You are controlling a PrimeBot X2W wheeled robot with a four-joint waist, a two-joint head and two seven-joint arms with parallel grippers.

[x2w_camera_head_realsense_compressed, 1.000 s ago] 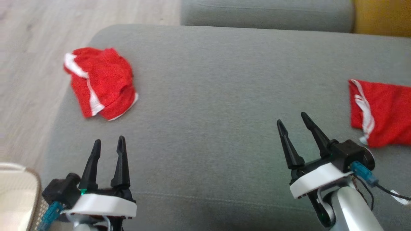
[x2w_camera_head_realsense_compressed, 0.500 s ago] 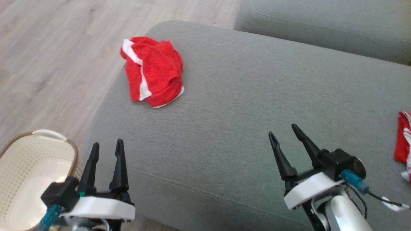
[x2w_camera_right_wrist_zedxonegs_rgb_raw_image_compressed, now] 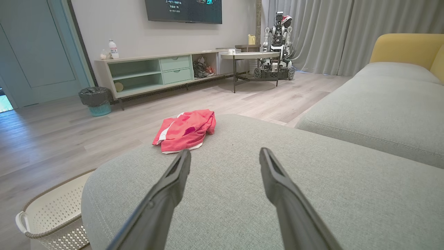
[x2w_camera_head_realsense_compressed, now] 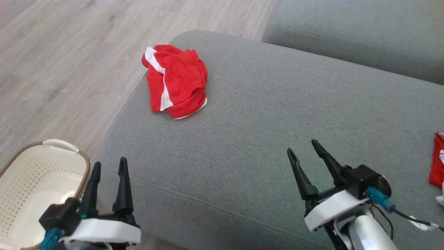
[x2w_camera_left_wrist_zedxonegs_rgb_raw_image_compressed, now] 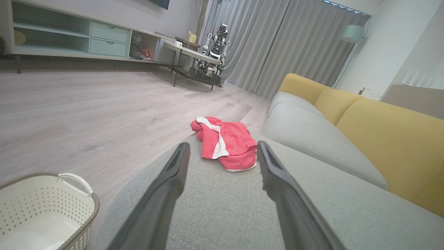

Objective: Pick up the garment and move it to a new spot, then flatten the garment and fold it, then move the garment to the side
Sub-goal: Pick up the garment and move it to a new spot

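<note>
**A:** Where is the garment?

**B:** The garment (x2w_camera_head_realsense_compressed: pixel 176 81) lies in a crumpled heap on the sofa (x2w_camera_head_realsense_compressed: pixel 263 114). It is at the far left corner of the seat, close to the edge above the floor (x2w_camera_head_realsense_compressed: pixel 69 52). It is red with white trim and doubled over itself.

**A:** And the end effectors?

**B:** The left end effector (x2w_camera_head_realsense_compressed: pixel 109 161) hovers at the near left corner of the seat, beside the basket (x2w_camera_head_realsense_compressed: pixel 83 158). Its fingers are apart with nothing between them. The right end effector (x2w_camera_head_realsense_compressed: pixel 301 146) hangs over the near right part of the seat, also spread and empty. Both are well apart from the garment.

**A:** Why spread?

**B:** I think they are ready to take cloth, as the pick-up has not begun. In the left wrist view the garment sits framed between the fingers, so that arm looks lined up on it.

**A:** Why move it first?

**B:** There is little room to flatten it at the corner, while the bare middle of the seat offers plenty. A pinch on one layer might lift it lopsided or drag it off the edge.

**A:** What about the red cloth on the right?

**B:** That red cloth (x2w_camera_head_realsense_compressed: pixel 436 163) is cut off by the frame, so I can't tell more.
</note>
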